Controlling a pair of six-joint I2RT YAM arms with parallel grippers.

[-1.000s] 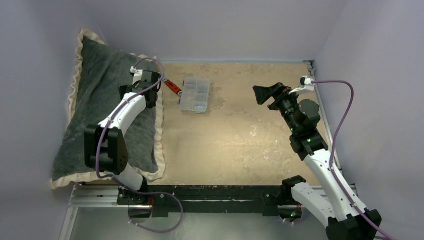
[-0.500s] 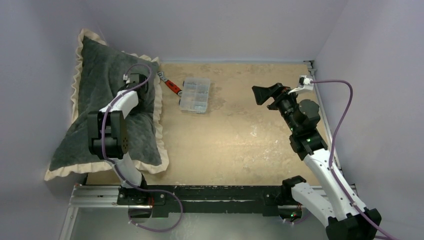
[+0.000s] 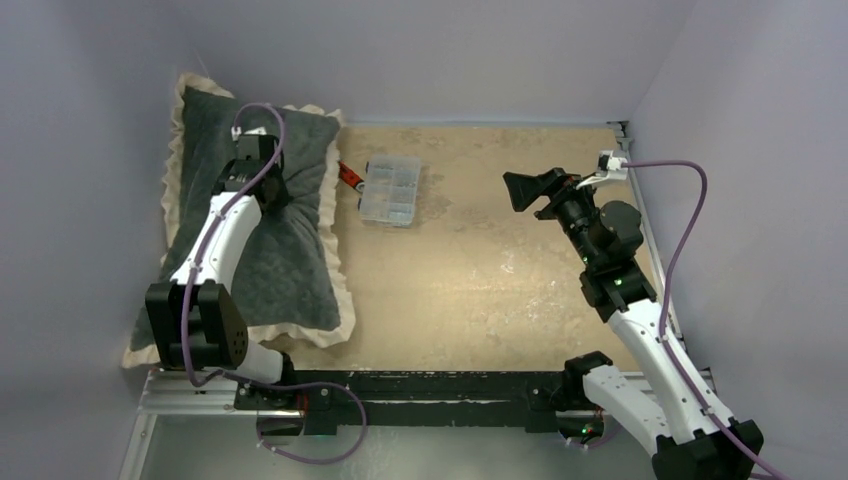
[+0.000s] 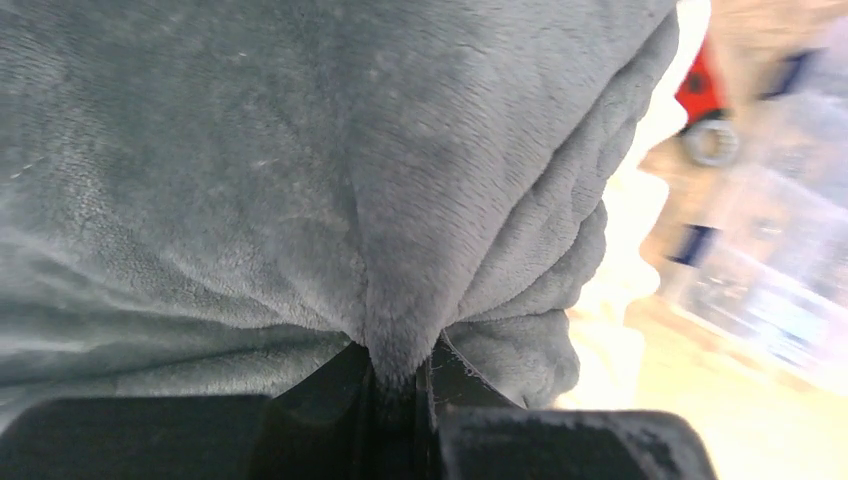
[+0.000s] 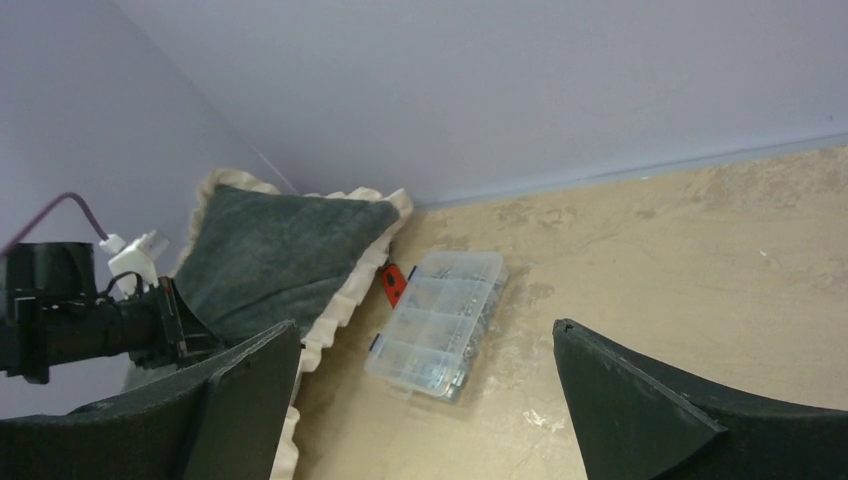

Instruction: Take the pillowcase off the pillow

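The pillowcase (image 3: 270,250), dark grey plush with a cream frill, lies bulging at the table's left and leans on the left wall. The pillow is hidden inside it. My left gripper (image 3: 268,192) sits on the cover's upper part. In the left wrist view this gripper (image 4: 400,372) is shut on a pinched fold of the grey plush (image 4: 400,200). My right gripper (image 3: 522,190) hangs open above the table's right half, far from the cover. In the right wrist view its fingers (image 5: 240,390) stand wide apart with nothing between them.
A clear plastic compartment box (image 3: 392,190) lies right of the pillowcase. A red-handled tool (image 3: 349,173) pokes out between the box and the frill. Lilac walls close in the left, back and right sides. Tan tabletop (image 3: 480,270) stretches between the two arms.
The left gripper shut on the grey plush and turned. The pillowcase shifted right, and its frill now covers part of the red tool. The right arm stayed still.
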